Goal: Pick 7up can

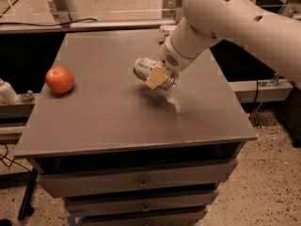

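The 7up can (145, 68), silver with green and white markings, is tipped on its side and held just above the middle of the grey table (108, 112), with its shadow below it. My gripper (160, 76) reaches down from the upper right on the big white arm and is shut on the can. A tan fingertip (156, 77) lies across the can's middle. The other finger is hidden behind the can and the wrist.
A red apple (60, 79) sits near the table's left edge. A small pale object (164, 30) lies at the back edge, partly hidden by the arm. A white bottle (6, 92) stands off the table at left. Drawers (141, 182) lie below the front edge.
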Robot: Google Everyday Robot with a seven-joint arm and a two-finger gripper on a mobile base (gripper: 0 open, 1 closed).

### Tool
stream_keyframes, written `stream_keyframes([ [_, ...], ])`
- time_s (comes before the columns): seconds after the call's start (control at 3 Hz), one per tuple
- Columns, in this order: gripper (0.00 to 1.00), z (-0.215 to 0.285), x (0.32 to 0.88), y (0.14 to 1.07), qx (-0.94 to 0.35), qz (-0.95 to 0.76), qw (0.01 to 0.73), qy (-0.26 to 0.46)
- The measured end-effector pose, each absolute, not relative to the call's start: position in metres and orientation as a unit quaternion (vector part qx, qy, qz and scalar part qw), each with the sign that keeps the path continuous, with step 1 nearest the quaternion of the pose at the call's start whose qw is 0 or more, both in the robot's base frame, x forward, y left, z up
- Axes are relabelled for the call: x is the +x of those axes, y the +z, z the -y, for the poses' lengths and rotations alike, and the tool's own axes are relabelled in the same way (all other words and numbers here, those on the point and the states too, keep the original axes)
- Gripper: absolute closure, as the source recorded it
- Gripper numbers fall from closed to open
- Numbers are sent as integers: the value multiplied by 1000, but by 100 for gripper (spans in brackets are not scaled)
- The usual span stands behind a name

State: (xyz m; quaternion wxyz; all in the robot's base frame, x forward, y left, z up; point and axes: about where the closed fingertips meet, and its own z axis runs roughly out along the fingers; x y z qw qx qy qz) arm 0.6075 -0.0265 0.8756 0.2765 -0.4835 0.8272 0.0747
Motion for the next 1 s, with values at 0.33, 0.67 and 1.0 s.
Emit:
stream_keyframes([
  [0.33, 100, 56, 607, 912, -485, -813, 300, 117],
  [0.67, 100, 69, 600, 955, -480, -790, 338, 175],
  [1.0, 100, 62, 599, 965, -478, -785, 346, 188],
])
